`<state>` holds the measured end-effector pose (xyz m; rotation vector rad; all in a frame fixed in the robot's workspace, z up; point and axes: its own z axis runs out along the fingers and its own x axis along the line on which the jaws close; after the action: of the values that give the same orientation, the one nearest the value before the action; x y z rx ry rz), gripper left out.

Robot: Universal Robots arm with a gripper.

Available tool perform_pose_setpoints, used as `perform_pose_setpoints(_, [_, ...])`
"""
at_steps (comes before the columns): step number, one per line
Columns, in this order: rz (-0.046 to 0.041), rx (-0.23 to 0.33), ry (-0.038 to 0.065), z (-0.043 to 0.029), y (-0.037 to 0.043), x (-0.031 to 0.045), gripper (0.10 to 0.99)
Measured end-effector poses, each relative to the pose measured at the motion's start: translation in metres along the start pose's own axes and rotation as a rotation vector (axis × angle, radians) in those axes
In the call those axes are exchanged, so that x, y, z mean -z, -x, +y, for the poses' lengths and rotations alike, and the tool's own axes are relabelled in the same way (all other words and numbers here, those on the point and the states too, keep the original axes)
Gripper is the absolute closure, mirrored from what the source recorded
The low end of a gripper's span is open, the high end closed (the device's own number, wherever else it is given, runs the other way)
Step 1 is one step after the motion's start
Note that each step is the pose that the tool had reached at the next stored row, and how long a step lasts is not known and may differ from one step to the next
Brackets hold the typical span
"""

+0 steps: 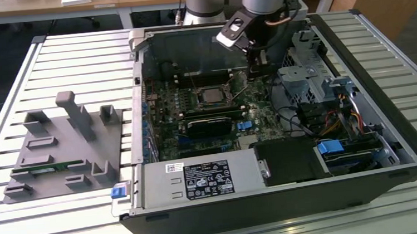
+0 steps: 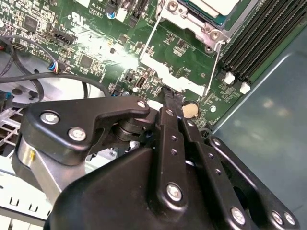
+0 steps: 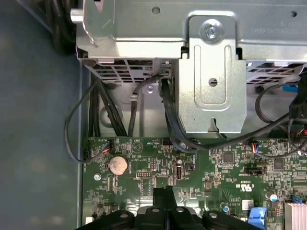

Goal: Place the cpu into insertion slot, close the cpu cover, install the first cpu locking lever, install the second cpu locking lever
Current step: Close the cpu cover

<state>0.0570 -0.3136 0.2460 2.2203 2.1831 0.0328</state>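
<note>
The cpu (image 1: 211,96) lies flat in the insertion slot (image 1: 198,103) on the green motherboard, its silvery top showing; a corner of the cpu (image 2: 211,5) also appears in the second wrist view. The silvery cpu cover (image 2: 188,20) frames the chip and looks lowered over it. Two thin wire locking levers (image 2: 149,42) (image 2: 214,67) stick out from the socket's side toward my fingers. My gripper (image 1: 259,70) hangs over the board to the exterior view's right of the socket. In both wrist views the black fingertips (image 2: 169,97) (image 3: 164,192) are shut together, holding nothing.
A metal drive cage (image 3: 211,72) with black cables rises just beyond the gripper. A coin battery (image 3: 117,165) sits near the fingertips. Long memory slots (image 2: 259,38) run beside the socket. The power supply (image 1: 198,179) fills the near end of the case. A grey fixture (image 1: 69,144) stands at the exterior view's left.
</note>
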Motion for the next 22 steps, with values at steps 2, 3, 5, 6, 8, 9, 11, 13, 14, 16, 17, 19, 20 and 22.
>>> perform_pose_setpoints(2, [0.0002,0.000,0.000,-0.0015,0.0000,-0.0003,0.980])
perform_pose_setpoints(3, [0.0003,0.000,0.000,-0.0022,0.0001,-0.0004,0.980])
perform_pose_setpoints(5, [0.0003,0.000,0.000,-0.0030,0.0001,-0.0006,0.980])
perform_pose_setpoints(6, [0.0001,0.000,0.000,-0.0033,0.0001,-0.0006,0.980])
perform_pose_setpoints(8, [0.0001,0.000,0.000,-0.0038,0.0001,-0.0006,0.980])
perform_pose_setpoints(9, [0.0001,0.000,0.000,-0.0042,0.0001,-0.0006,0.980])
perform_pose_setpoints(11, [0.0002,0.000,0.000,-0.0047,0.0001,-0.0006,0.980])
perform_pose_setpoints(13, [0.0003,0.000,0.000,-0.0054,0.0001,-0.0005,0.980])
perform_pose_setpoints(14, [0.0002,0.000,0.000,-0.0057,0.0001,-0.0005,0.980])
perform_pose_setpoints(16, [0.0002,0.000,0.000,-0.0063,0.0001,-0.0005,0.980])
perform_pose_setpoints(17, [0.0002,0.000,0.000,-0.0065,0.0001,-0.0005,0.980])
perform_pose_setpoints(19, [0.0002,0.000,0.000,-0.0072,0.0001,-0.0005,0.980])
perform_pose_setpoints(20, [0.0002,0.000,0.000,-0.0076,0.0001,-0.0005,0.980])
perform_pose_setpoints(22, [0.0001,0.000,0.000,-0.0083,0.0002,-0.0004,0.980])
